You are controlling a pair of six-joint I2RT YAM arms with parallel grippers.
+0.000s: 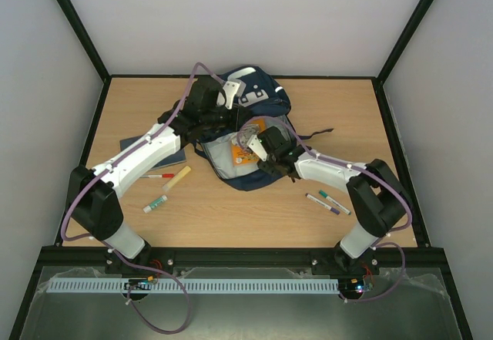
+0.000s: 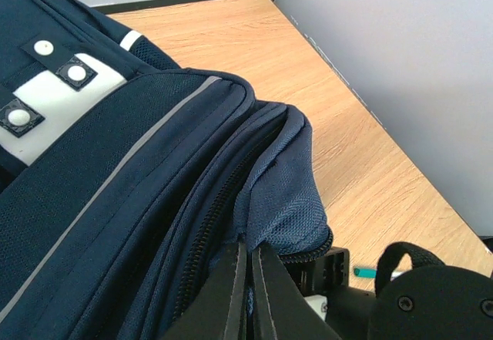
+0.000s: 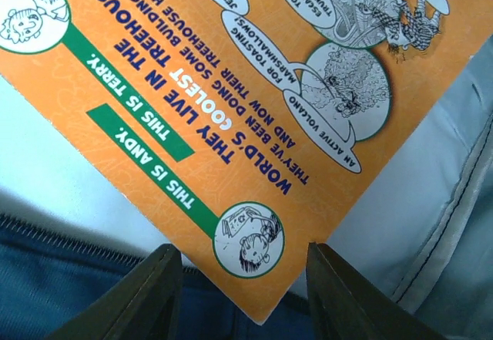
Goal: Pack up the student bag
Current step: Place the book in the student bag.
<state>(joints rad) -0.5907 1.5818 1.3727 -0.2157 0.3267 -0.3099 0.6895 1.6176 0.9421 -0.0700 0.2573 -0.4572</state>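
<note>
Lying open, student bag [image 1: 266, 97], orange book [image 1: 243, 153] inside, seemingly atop pale lining [image 3: 54, 163].

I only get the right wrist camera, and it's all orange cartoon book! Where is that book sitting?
Observer: From above, the orange book lies in the open mouth of the student bag, in the middle of the table.
Operator: What's the other arm doing?
Observer: The left gripper is shut on the bag's fabric rim, right beside the zipper.
Operator: Is anything outside the bag?
Observer: Yes, two pens lie on the wood to the right of the bag.
</note>
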